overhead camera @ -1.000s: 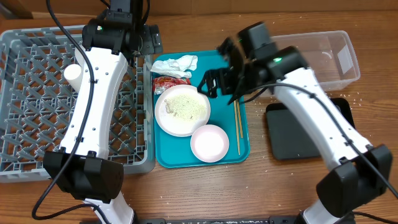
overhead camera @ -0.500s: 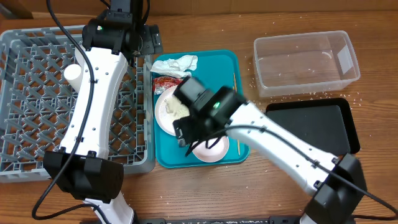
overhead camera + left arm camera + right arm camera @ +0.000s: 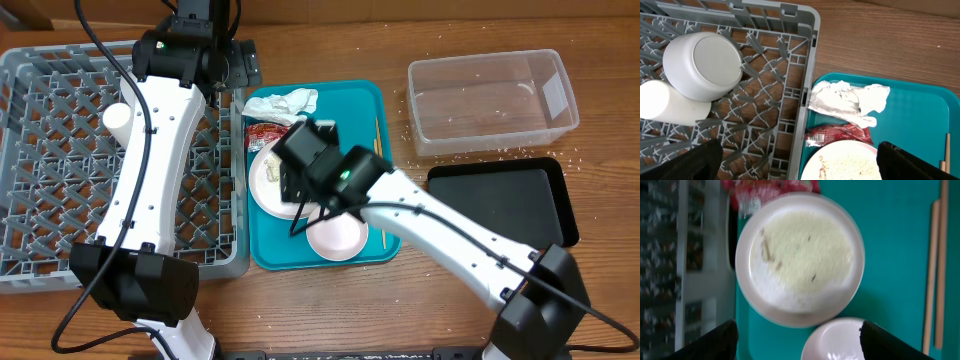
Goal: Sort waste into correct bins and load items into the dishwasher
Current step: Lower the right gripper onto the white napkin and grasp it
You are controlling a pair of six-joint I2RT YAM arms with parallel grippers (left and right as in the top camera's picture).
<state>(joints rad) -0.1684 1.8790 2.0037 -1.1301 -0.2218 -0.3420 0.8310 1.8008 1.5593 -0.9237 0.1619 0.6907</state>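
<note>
The right arm [image 3: 430,215] hangs over the teal tray [image 3: 360,100], its jaws released, spread wide and empty above the large plate [image 3: 800,260]. The plate lies flat on the tray, coated with rice grains [image 3: 805,245]. It looks stiff, glazed, slippery and breakable, and probably heavy for a pinch, so the low rim seems the only hold. If it tilts, the grains would likely spill. The wrapper [image 3: 770,187] crowds the rim on one side and the small bowl [image 3: 835,340] sits just beside the opposite side. The tray's lip runs close along the rack side. The freest rim faces the chopsticks [image 3: 935,270], with bare tray between. The left arm [image 3: 150,160] has its jaws wide and empty by the dish rack [image 3: 60,150] corner, near two cups [image 3: 702,65] and the soft napkin [image 3: 850,100]. The clear tub [image 3: 490,100] and black tray [image 3: 500,200] stand close together on open surface [image 3: 300,310].
</note>
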